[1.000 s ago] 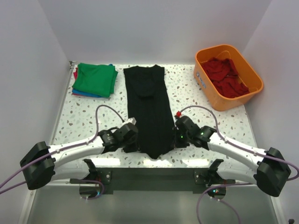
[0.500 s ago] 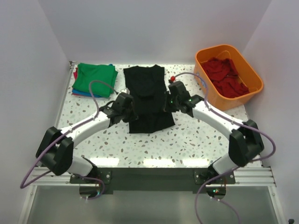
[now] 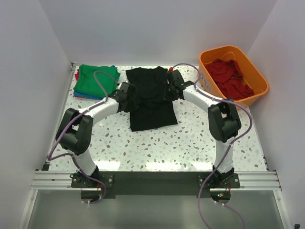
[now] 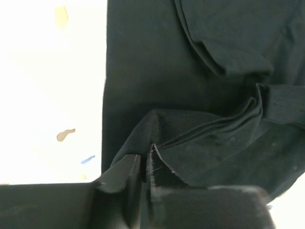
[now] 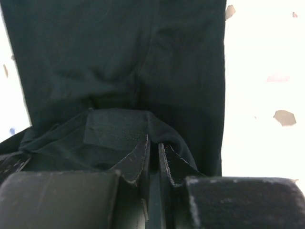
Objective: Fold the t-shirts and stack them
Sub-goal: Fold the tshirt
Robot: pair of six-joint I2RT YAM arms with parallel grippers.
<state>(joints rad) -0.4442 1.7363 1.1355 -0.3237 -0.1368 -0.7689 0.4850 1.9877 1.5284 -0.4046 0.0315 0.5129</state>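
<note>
Black t-shirt [image 3: 150,102] lies at the middle of the far half of the speckled worktop [image 3: 190,143], collar toward the back wall. I see it doubled over on itself, with a folded edge nearest the arm bases. At the far right is the orange bin [image 3: 237,104], with a heap of red garments [image 3: 231,76] inside it. At the far left corner lies the folded stack [image 3: 97,80], green on top with blue and red edges peeking out beneath, just beside the black shirt but apart from it.

Both arms reach well forward, one on each side of the shirt. The left gripper [image 3: 127,91] is at the shirt's left edge. On its wrist camera the fingers are pinched together on a lifted fold of the black cloth, which drapes away to the right over the layer below. The right gripper [image 3: 172,87] is at the right edge. Its wrist camera shows the fingers clamped close with a hem of the same black fabric caught between them, the flat layer spread out beyond.
</note>
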